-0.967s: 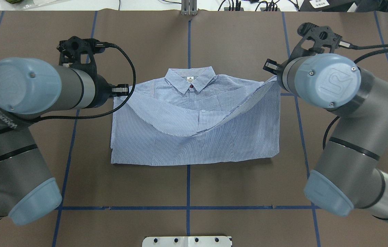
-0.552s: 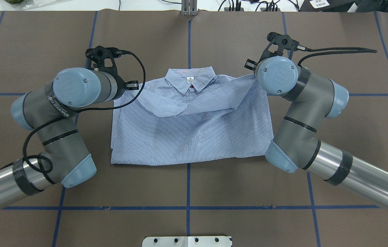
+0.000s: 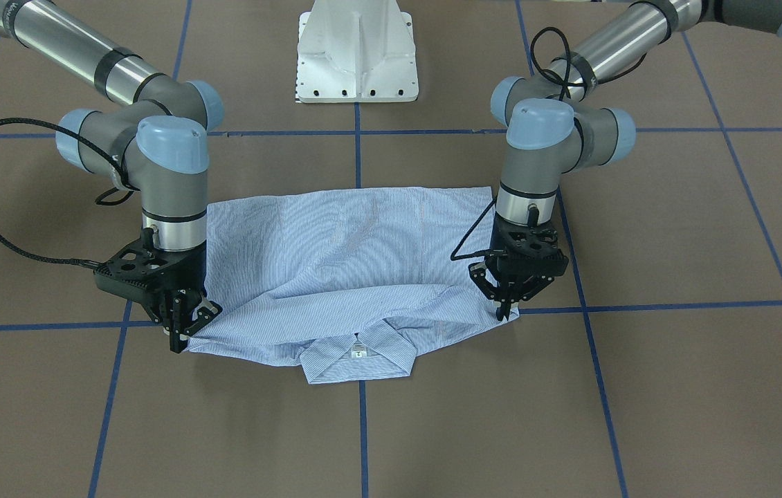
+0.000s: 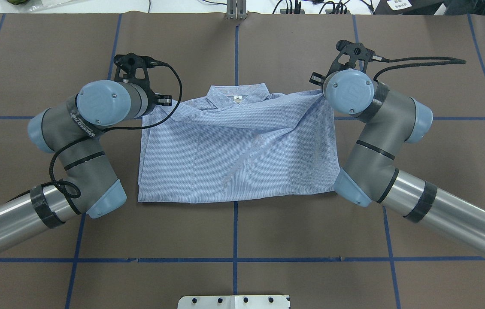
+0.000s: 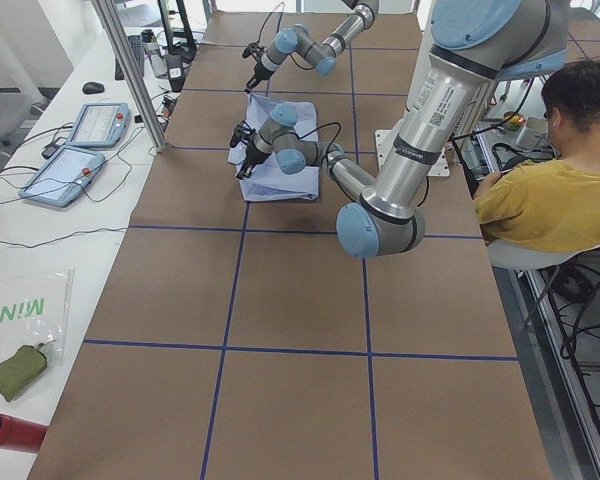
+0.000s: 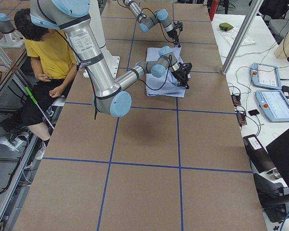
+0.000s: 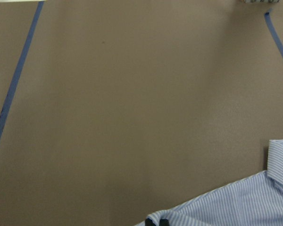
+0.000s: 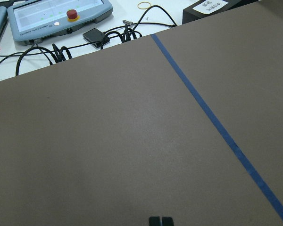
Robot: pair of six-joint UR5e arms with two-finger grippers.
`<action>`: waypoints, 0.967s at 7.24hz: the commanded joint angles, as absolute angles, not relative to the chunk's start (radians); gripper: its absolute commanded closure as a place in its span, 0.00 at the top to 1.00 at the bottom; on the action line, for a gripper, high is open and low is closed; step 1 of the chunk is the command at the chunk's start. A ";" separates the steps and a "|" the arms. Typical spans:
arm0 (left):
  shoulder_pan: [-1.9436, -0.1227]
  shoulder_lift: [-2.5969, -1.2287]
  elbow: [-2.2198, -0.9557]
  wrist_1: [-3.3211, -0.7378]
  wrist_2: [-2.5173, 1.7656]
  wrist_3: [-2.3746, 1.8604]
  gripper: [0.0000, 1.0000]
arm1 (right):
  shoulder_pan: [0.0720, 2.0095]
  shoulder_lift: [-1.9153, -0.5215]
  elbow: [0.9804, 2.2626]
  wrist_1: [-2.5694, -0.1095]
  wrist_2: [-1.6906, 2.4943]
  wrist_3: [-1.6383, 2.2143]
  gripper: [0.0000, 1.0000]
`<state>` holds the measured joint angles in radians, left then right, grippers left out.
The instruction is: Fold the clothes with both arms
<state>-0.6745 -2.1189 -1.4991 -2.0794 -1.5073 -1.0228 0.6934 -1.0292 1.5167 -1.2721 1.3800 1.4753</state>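
The left arm (image 4: 83, 171) and right arm (image 4: 369, 165) are grey jointed tubes with polished silver sections ringed by black bands. Light blue caps (image 4: 104, 102) with small screws close the joints. Black braided cables (image 4: 418, 64) run to black perforated wrist mounts (image 4: 133, 68), white lettering (image 4: 81, 126) marks the left arm, and the white pedestal (image 3: 356, 62) shows bolt holes.

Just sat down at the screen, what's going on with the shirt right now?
The robot is mid-fold on the striped shirt. Its lower half is doubled over the front, and the folded-over edge is held over the shoulder line beside the collar. The left gripper pinches one end of that edge and the right gripper appears to pinch the other, both still a little above the table. The fold is still being lowered and not yet released.
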 commanded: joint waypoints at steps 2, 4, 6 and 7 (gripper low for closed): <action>-0.745 -2.120 -1.493 -2.092 -1.635 -0.896 0.00 | 0.715 -1.037 1.513 -1.191 1.416 1.471 0.00; -0.746 -2.115 -1.493 -2.092 -1.637 -0.894 0.19 | 0.700 -1.037 1.490 -1.184 1.416 1.468 0.55; -0.749 -2.097 -1.508 -2.131 -1.653 -0.803 1.00 | 0.702 -1.029 1.502 -1.186 1.437 1.448 1.00; -0.753 -2.083 -1.535 -2.132 -1.754 -0.773 1.00 | 0.736 -1.035 1.552 -1.196 1.541 1.412 1.00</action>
